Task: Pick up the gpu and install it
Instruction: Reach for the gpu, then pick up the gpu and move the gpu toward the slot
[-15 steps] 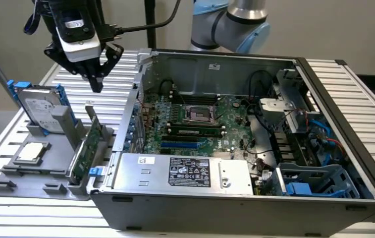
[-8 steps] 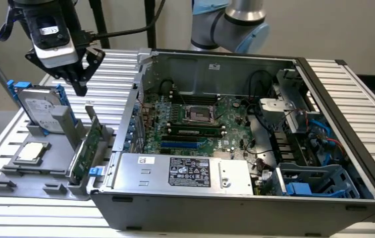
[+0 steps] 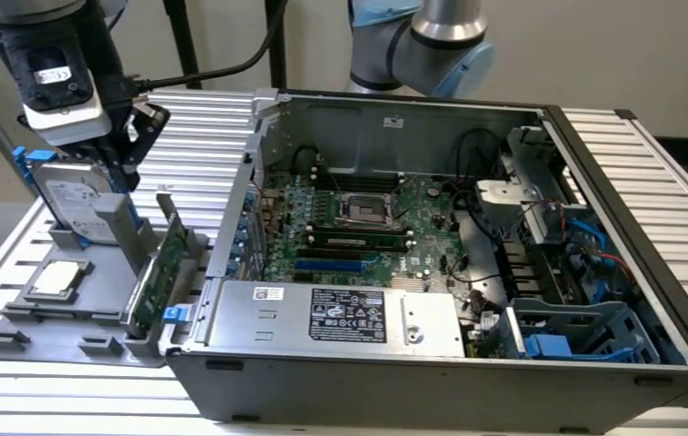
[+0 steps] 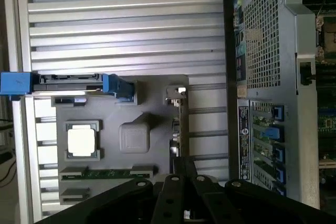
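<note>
The gpu (image 3: 158, 262) stands on edge in a slot of the grey holder tray (image 3: 41, 327), green board facing the exterior view's right, its silver bracket end at the back. In the wrist view the gpu (image 4: 177, 124) appears edge-on as a thin strip, directly ahead of my gripper (image 4: 184, 165). My gripper (image 3: 132, 150) hangs above the back of the tray, over the gpu's bracket end, apart from the card. Its black fingers are shut together with nothing between them.
An open computer case (image 3: 634, 182) with the motherboard (image 3: 368, 218) exposed lies at the exterior view's right of the tray. On the tray also sit a silver hard drive in a blue frame (image 3: 77, 195), a square CPU chip (image 3: 59, 277) and a memory stick (image 4: 105, 172).
</note>
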You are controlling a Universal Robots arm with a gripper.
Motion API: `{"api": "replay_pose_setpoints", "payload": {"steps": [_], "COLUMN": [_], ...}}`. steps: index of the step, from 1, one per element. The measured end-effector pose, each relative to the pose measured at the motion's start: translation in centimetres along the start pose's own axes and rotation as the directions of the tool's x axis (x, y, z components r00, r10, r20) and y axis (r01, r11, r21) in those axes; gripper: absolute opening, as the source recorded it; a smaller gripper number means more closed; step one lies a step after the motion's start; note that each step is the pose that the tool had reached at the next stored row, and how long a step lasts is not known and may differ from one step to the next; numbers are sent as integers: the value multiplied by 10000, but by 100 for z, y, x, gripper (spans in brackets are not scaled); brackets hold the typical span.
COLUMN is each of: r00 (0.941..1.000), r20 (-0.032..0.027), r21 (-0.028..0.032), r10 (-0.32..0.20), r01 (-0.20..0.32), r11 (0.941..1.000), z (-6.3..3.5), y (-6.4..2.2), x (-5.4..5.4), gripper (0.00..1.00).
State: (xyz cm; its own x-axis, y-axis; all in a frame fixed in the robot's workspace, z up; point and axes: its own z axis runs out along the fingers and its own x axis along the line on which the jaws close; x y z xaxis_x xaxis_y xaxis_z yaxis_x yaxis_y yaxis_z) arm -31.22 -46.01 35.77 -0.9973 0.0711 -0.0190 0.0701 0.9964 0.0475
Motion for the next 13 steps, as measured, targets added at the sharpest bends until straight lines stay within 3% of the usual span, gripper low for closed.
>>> {"api": "replay_pose_setpoints", "payload": {"steps": [4,13], "r00": [10000,10000], "r20": [0,1], "r21": [3,15], "r10": [2,0], "r01": [-2,0], "r11": [10000,10000], "z": [9,9], "y": [-99,-100], "x": [70,71], "gripper": [11,11]}}
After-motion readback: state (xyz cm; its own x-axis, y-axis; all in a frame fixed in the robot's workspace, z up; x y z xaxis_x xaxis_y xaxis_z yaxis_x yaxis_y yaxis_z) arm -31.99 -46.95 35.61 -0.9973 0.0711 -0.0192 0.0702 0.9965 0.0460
